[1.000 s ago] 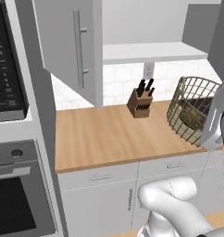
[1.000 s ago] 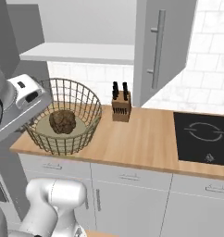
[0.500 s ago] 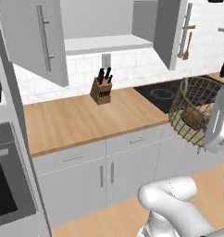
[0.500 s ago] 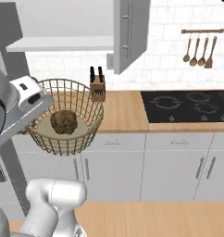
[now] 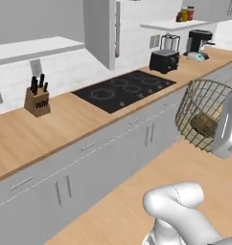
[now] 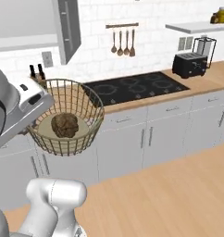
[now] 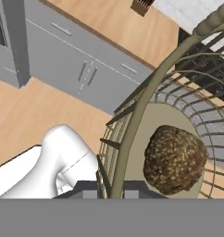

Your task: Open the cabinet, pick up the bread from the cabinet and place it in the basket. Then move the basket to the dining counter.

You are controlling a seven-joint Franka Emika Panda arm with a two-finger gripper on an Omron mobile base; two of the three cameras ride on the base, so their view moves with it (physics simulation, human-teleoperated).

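Jaws clamped narrow on basket (image 6: pixel 67 121) rim, bread (image 6: pixel 64 125) inside, carried clear of worktop (image 5: pixel 51 122). Risk: tilt or rim slip while driving, bread spilling out.

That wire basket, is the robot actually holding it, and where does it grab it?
Yes. The claw is shut on the basket, gripping its rim on the side nearest the arm. The bread rides inside it, above the floor.
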